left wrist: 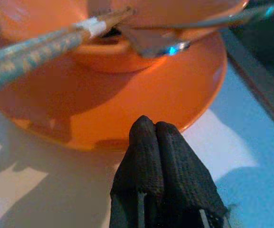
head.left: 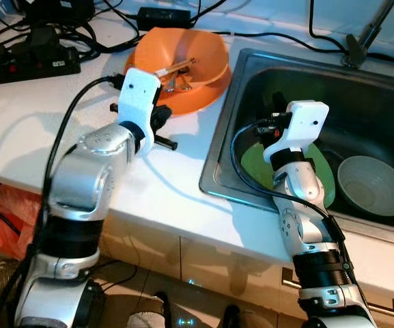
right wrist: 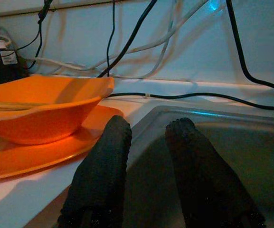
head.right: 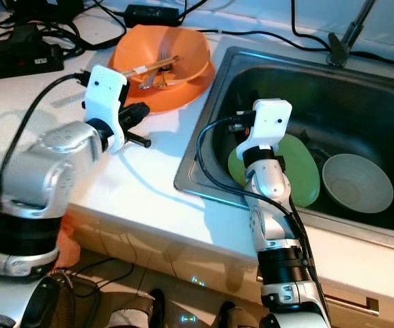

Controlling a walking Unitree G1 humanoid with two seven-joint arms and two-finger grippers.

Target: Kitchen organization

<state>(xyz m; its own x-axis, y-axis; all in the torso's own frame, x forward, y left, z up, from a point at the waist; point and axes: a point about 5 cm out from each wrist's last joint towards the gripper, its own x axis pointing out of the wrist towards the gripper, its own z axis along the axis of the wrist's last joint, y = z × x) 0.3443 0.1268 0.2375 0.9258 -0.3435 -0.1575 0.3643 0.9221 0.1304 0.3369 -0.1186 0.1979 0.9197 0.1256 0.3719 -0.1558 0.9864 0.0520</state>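
Left gripper (left wrist: 155, 130): fingers closed, empty, beside orange plate (head.left: 200, 96) on surface (head.left: 19, 130). Right gripper (right wrist: 148, 137): fingers parted, empty, above sink (head.left: 374, 89).

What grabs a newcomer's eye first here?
The orange bowl on its orange plate, chopsticks across it, on the white counter. The left pincer sits shut at the plate's rim. In the steel sink, a green plate beside a pale bowl.

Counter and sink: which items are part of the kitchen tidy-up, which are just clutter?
Job:
orange bowl on orange plate, chopsticks and fork inside
green plate, white bowl in sink

Clutter:
power strip
cables
faucet
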